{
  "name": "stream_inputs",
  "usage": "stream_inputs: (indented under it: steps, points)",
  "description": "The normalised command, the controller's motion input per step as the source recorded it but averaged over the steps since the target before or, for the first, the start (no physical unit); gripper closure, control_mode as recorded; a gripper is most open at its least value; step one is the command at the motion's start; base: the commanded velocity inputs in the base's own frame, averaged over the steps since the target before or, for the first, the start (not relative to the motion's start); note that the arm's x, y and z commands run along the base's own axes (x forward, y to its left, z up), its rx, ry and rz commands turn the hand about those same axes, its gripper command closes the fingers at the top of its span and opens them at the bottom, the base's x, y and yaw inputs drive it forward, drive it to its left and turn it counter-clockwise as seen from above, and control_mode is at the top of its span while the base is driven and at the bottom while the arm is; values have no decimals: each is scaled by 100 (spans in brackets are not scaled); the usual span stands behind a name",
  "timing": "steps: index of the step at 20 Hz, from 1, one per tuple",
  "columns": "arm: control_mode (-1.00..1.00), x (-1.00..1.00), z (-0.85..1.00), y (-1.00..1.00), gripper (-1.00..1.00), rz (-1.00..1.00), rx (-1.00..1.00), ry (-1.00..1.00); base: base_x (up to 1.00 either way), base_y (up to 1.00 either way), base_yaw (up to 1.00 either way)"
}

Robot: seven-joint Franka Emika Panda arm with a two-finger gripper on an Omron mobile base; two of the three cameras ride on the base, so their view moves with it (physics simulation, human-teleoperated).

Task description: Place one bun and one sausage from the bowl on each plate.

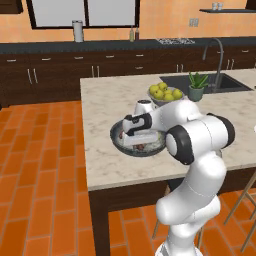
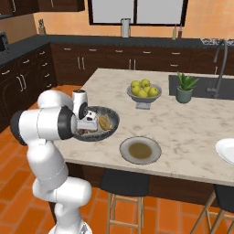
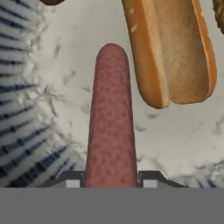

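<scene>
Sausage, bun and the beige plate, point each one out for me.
sausage [image 3: 110,118], hand view, middle of its length
bun [image 3: 175,48], hand view, its open cut face
beige plate [image 2: 126,145], right base view, its left rim

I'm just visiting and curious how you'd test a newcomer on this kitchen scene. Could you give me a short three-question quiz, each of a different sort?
1. True or false: the claw is shut on a sausage inside the bowl.
2. Which plate lies nearer the bowl: A) the greyish-beige plate, B) the white plate?
3. Fill in: beside the sausage in the hand view lies an open ____.

Key: 1 true; 2 A; 3 bun.
</scene>
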Motion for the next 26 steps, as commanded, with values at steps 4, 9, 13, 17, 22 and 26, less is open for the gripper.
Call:
stream_inputs:
  steps: [4, 9, 13, 17, 22, 26]
  points:
    - [-100, 0, 23, 0, 100, 0, 0, 0, 0, 0, 0]
    - [-100, -15, 92, -16, 100, 3, 3, 0, 0, 0, 0]
    - [-100, -91, 38, -64, 100, 3, 10, -8, 0, 0, 0]
    - [-100, -50, 32, -79, 100, 5, 1, -5, 0, 0, 0]
    - [-100, 2, 28, -100, 100, 1, 0, 0, 0, 0, 0]
    - [-100, 8, 21, -100, 100, 0, 0, 0, 0, 0, 0]
